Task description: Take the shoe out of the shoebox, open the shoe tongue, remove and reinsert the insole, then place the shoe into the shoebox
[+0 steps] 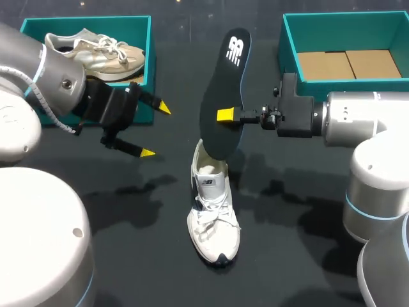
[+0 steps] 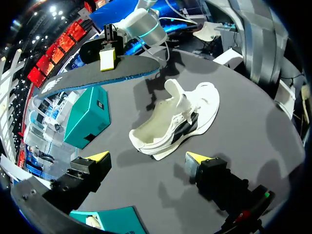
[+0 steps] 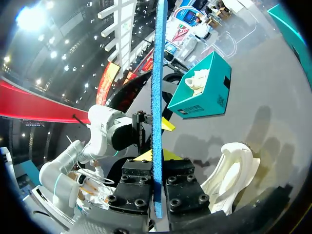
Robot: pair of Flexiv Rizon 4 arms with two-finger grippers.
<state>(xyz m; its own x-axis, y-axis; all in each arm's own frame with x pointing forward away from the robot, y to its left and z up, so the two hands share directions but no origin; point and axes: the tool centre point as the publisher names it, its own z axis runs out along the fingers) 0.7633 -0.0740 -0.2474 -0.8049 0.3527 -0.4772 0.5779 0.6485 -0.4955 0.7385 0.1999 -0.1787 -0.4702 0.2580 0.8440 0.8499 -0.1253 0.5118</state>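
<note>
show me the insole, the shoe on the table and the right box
insole (image 1: 225,83), head view, middle of its dark face
shoe (image 1: 214,216), head view, laces
right box (image 1: 345,33), head view, far wall

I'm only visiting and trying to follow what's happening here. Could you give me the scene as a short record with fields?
Left gripper: open, empty, above the table beside the left box
Right gripper: shut on the insole
Insole: dark, held up over the white shoe's heel
White shoe: on the table, outside both boxes
Left box: teal, holds a beige shoe
Right box: teal, only cardboard inside
</note>
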